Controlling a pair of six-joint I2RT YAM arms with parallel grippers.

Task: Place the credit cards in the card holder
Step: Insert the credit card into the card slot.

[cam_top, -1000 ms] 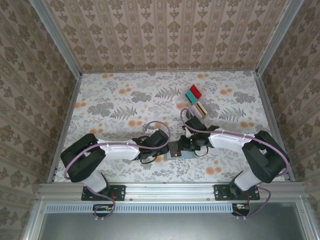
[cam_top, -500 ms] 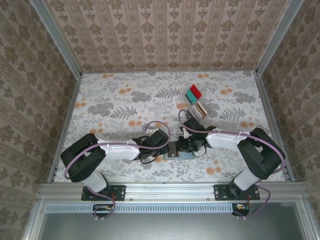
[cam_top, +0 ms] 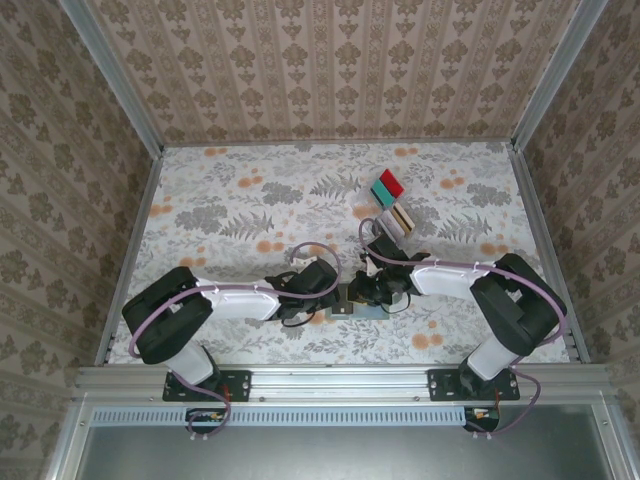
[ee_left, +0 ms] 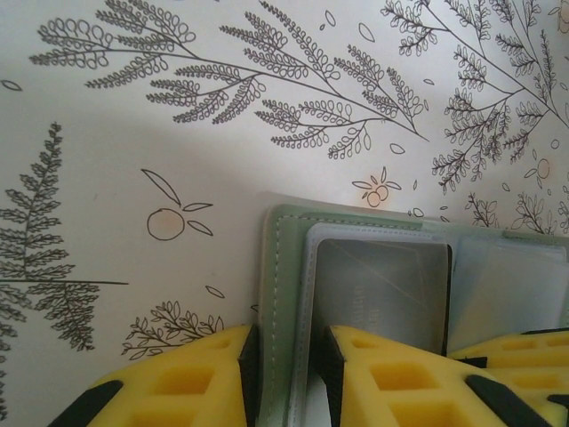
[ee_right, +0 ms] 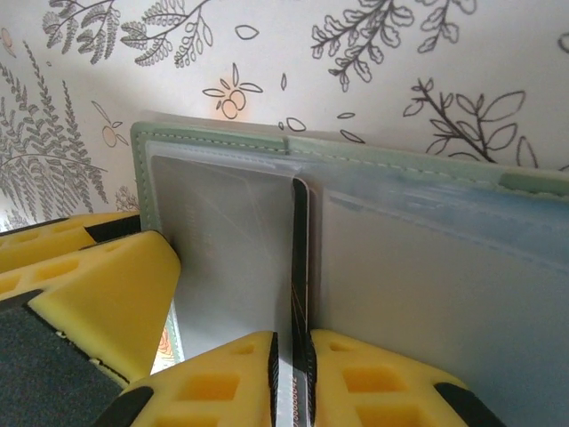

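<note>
On the worktop [cam_top: 220,210], top view: card holder [cam_top: 352,303] flat near the front edge, between left end effector [cam_top: 328,297] and right end effector [cam_top: 366,292].
Clear tray [cam_top: 365,211]: credit cards [cam_top: 388,186] stacked inside, well apart from the holder.
Left wrist, left end effector [ee_left: 286,369]: part open, astride the green cover edge of the card holder [ee_left: 283,258].
Right wrist, right end effector [ee_right: 292,356]: pinching a dark card [ee_right: 300,249] on edge, against the clear pockets of the card holder [ee_right: 222,231].

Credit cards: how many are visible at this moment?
3 clear: a red plastic card and a teal plastic card in the clear divided tray, a dark thin card pinched by the right gripper at the grey-green wallet. Paler tray cards blur; more may hide.
</note>
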